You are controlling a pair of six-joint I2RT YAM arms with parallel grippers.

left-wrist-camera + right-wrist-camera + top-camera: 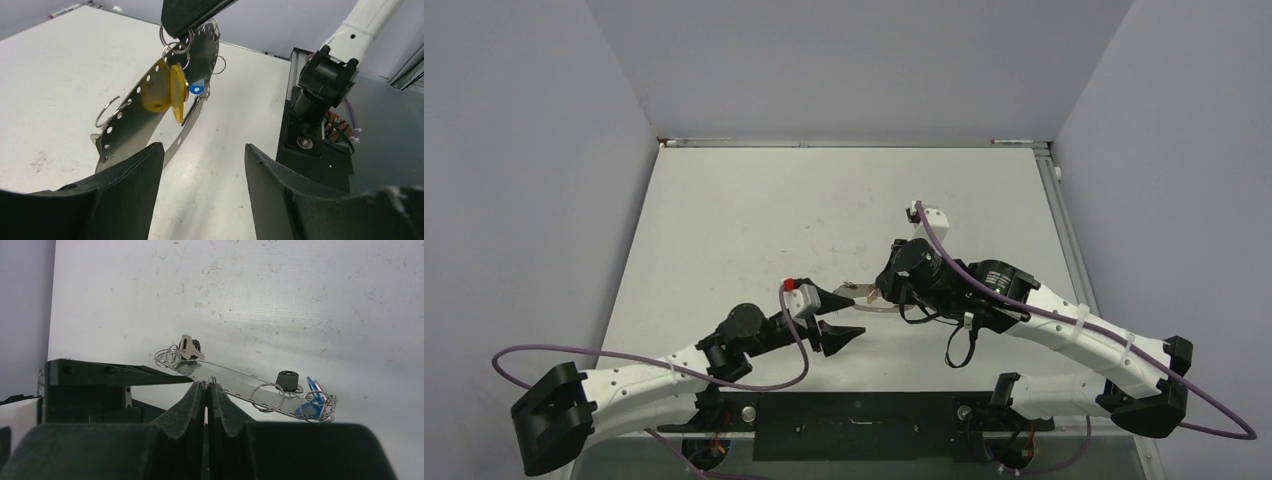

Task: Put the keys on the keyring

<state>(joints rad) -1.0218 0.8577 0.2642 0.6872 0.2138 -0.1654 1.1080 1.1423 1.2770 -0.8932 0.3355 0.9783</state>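
Observation:
The keyring [131,126] is a silvery perforated metal band bent into a loop, carrying small split rings [106,111]. My right gripper [206,385] is shut on a small ring at the band's edge and holds it above the table; it shows in the top view [876,296]. A yellow key [161,91] and a blue key [195,89] hang under its fingers [192,15]. The right wrist view shows the band [235,381], a black key [288,380], a blue key [309,406] and a grey key [188,347]. My left gripper [202,150] is open and empty, just left of the keyring [864,305].
The black base plate [854,412] and arm mounts lie at the near table edge; the right arm's base [320,85] shows in the left wrist view. Grey walls enclose the white table [754,200] on three sides. A marker [65,10] lies at the far edge.

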